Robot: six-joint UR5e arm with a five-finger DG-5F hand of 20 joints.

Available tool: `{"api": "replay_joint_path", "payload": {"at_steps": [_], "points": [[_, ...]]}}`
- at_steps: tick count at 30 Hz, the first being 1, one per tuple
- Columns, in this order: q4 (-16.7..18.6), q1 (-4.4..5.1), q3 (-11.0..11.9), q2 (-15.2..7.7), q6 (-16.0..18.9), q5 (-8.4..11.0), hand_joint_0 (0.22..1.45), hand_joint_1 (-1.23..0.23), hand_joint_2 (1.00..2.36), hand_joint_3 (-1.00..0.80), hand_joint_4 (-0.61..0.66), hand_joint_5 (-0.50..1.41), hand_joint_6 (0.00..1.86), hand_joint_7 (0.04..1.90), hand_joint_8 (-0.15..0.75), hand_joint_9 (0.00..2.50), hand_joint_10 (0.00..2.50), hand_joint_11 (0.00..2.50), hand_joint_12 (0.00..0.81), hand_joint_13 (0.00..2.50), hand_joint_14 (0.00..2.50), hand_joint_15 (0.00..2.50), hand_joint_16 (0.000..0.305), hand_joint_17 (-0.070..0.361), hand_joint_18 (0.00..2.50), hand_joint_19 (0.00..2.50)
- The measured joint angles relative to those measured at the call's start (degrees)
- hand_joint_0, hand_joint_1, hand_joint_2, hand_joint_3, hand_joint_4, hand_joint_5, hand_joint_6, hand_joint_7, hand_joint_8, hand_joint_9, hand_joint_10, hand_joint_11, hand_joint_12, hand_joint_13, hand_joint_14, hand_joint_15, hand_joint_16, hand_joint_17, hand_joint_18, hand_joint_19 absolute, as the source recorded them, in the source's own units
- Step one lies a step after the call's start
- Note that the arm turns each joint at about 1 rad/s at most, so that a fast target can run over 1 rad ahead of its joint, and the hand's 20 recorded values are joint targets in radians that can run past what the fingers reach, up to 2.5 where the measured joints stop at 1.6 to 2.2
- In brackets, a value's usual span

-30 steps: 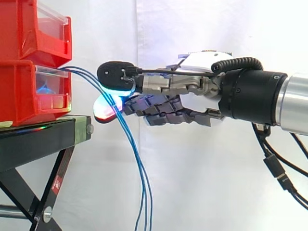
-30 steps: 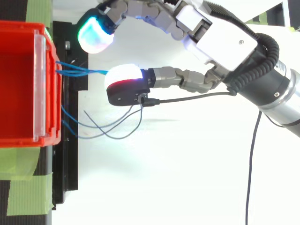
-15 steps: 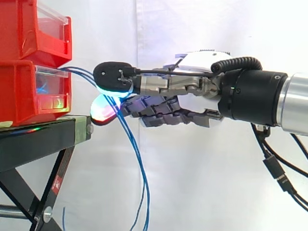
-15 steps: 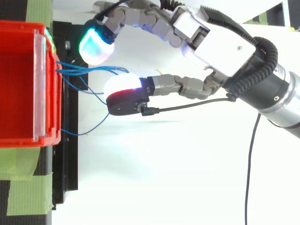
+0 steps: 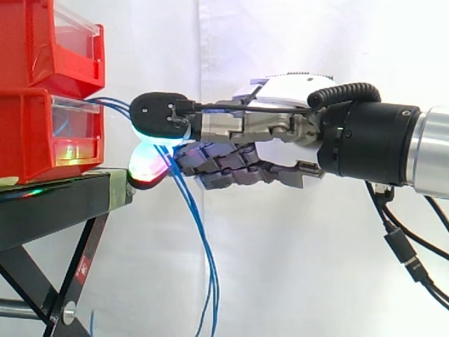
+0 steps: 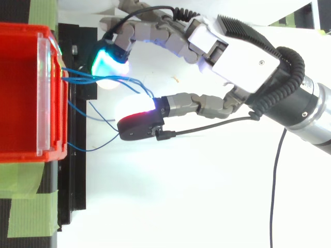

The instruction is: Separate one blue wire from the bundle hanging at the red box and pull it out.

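Several thin blue wires [image 5: 204,254] leave the front of the lower red bin [image 5: 34,135] and hang down past the black stand [image 5: 64,201]. My hand [image 5: 280,137] reaches in level from the right, its fingers fairly straight and open. In the side view the wires run behind the thumb pad [image 5: 158,116] and drop beside the red-glowing fingertip [image 5: 145,167] below it. From above, the wires [image 6: 111,79] fan from the bin [image 6: 20,93] toward the hand [image 6: 243,57], between the green-glowing fingertip [image 6: 106,62] and the spread thumb [image 6: 136,123]. No pad visibly pinches a wire.
A second red bin [image 5: 50,42] with a clear front is stacked on the lower one. Two slack wire loops [image 6: 89,149] trail off the bin's front edge. Green tape [image 6: 26,212] marks the stand. Open room lies below and to the right of the hand.
The hand has crept left toward the bins. From above, the thumb has moved along with the green-glowing fingertip, and the wire bundle now stretches further right between them.
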Motion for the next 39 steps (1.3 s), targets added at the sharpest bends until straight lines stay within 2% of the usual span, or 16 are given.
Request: {"api": "replay_joint_path", "payload": {"at_steps": [5, 13, 16, 26, 31, 39], "points": [[-0.1, 0.02, 0.0, 0.1, 0.0, -0.82, 0.61, -0.62, 1.00, -0.50, 0.23, -0.16, 0.50, 1.28, 0.306, 0.38, 0.01, 0.22, 0.374, 0.14, 0.00, 0.13, 0.057, 0.128, 0.11, 0.22], [-0.1, 0.15, 0.0, 0.4, 0.1, -1.31, 0.62, -0.63, 1.00, -0.49, 0.22, -0.17, 0.56, 1.21, 0.310, 0.41, 0.01, 0.24, 0.375, 0.17, 0.00, 0.14, 0.057, 0.127, 0.14, 0.22], [-0.1, 0.17, 0.0, 0.5, 0.1, -1.35, 0.63, -0.64, 1.00, -0.48, 0.21, -0.16, 0.53, 1.28, 0.317, 0.45, 0.01, 0.22, 0.381, 0.21, 0.00, 0.12, 0.057, 0.128, 0.20, 0.19], [-0.1, 0.19, 0.0, 0.6, 0.1, -1.85, 0.65, -0.63, 1.01, -0.44, 0.19, -0.16, 0.57, 1.24, 0.322, 0.48, 0.01, 0.25, 0.382, 0.24, 0.00, 0.13, 0.057, 0.127, 0.22, 0.21], [-0.1, 0.19, 0.0, 0.6, 0.1, -2.10, 0.61, -0.58, 1.00, -0.47, 0.21, -0.15, 0.51, 1.30, 0.321, 0.48, 0.01, 0.25, 0.384, 0.24, 0.00, 0.14, 0.057, 0.128, 0.21, 0.23], [-0.1, 0.18, 0.0, 0.6, 0.3, -2.22, 0.58, -0.54, 1.00, -0.49, 0.29, -0.17, 0.50, 1.10, 0.324, 0.47, 0.01, 0.23, 0.390, 0.22, 0.00, 0.13, 0.058, 0.130, 0.20, 0.23]]}}
